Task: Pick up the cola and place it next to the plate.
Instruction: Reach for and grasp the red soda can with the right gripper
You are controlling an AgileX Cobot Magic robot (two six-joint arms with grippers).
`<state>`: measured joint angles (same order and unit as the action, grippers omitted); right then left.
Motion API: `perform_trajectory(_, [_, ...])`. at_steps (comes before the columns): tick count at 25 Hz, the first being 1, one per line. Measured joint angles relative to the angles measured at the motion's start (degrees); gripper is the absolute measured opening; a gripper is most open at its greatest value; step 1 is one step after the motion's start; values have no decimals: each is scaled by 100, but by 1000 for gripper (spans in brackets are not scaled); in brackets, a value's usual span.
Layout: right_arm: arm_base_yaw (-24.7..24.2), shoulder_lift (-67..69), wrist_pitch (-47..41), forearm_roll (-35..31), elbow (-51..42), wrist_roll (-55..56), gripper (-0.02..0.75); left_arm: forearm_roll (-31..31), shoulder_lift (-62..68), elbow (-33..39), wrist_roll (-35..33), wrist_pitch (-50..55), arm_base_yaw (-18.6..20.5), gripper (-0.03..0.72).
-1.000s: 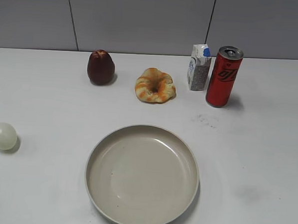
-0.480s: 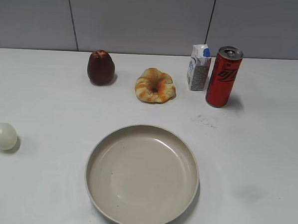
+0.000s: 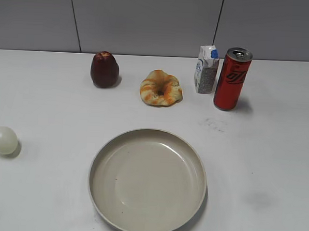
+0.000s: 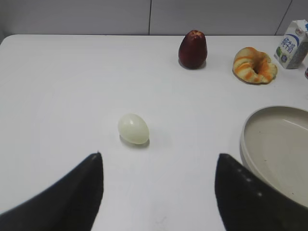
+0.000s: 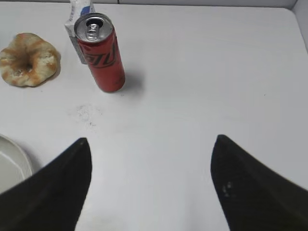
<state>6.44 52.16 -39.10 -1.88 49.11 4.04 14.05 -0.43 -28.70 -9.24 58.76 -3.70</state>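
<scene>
The cola is a tall slim red can with a silver top, upright at the back right of the white table; it also shows in the right wrist view. The plate is a large round beige dish at the front centre; its rim shows in the left wrist view and the right wrist view. My right gripper is open and empty, well short of the cola. My left gripper is open and empty, near a pale egg. Neither gripper shows in the exterior view.
A white-and-blue milk carton stands just left of the cola. A round pastry and a dark red apple lie at the back. A pale egg lies at the left, also in the left wrist view.
</scene>
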Motion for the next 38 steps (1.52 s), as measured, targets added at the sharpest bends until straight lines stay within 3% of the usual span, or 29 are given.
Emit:
perform_trajectory(7, [0,2147,-598,-536,1785,-535,589,0,0,0,0,0,0,552])
perform_trajectory(14, [72,3778,-1209,-1277,3336,-891,657,0,0,0,0,0,0,552])
perform_trajectory(18, [369,4514,-1334,-1214,3988,-897,659,0,0,0,0,0,0,552])
perform_trajectory(23, [793,5275,-1354,-548,4601,-273,659,0,0,0,0,0,0,552])
perform_trajectory(38, [838,6526,-795,-10,4963,339,638,0,0,0,0,0,0,552])
